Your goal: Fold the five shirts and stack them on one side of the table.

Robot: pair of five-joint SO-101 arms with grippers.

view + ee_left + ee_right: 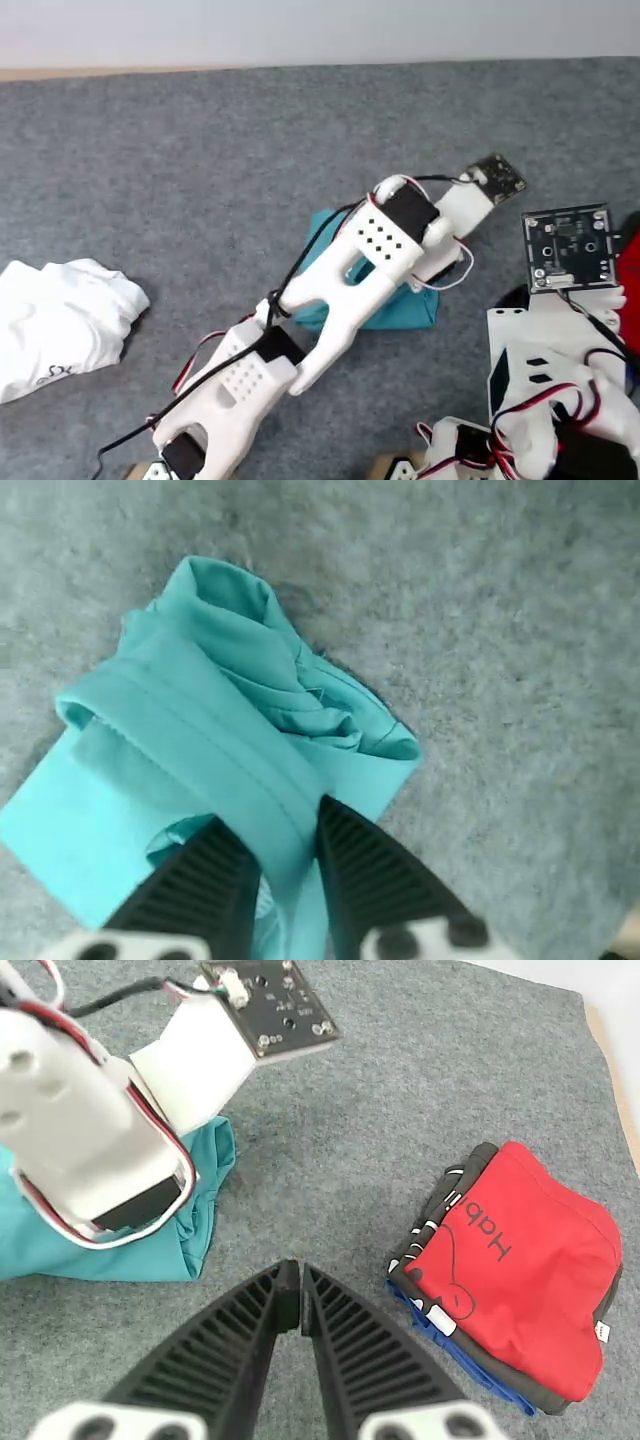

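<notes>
At table centre, teal shirt lies in a rumpled, part-folded bundle on the grey felt table; a hemmed band runs across its upper layer, with loose folds bunched at the far end. Left gripper pinches that band, fingers narrow with teal cloth between them; left arm lies stretched over the shirt from the near edge, covering much of it in the high view.

Right of the teal shirt, well apart from it: a stack with red shirt on top, dark shirt under it, and blue shirt showing at the lowest edge; how neatly the lower ones are folded, cannot tell. Right gripper hangs above bare felt between teal shirt and stack, fingertips pressed together, nothing held; right arm sits at the near right corner.

White shirt lies crumpled and unfolded at the far left edge of the table, well apart from both arms.
</notes>
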